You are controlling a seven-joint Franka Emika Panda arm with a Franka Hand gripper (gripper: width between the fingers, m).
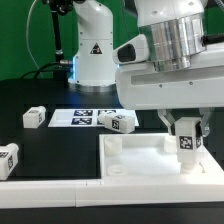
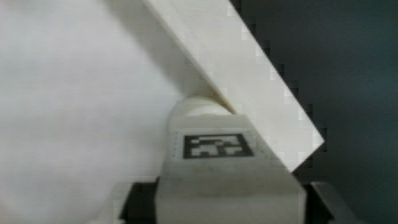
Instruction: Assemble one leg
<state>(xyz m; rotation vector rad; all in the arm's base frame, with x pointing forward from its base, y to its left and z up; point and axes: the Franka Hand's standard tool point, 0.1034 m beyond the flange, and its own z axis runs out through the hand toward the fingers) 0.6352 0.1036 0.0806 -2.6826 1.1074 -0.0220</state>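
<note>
My gripper is shut on a white leg with a black-and-white tag on its side. It holds the leg upright over the near corner of the white tray-like tabletop at the exterior view's right. In the wrist view the leg sits between my dark fingers, its rounded end against the inner side of the tabletop's raised rim. Whether the leg's end touches the tabletop floor I cannot tell. The corner socket is hidden by the leg.
Three loose legs lie on the black table: one at the left, one at the left edge, one beside the marker board. My own base stands at the back.
</note>
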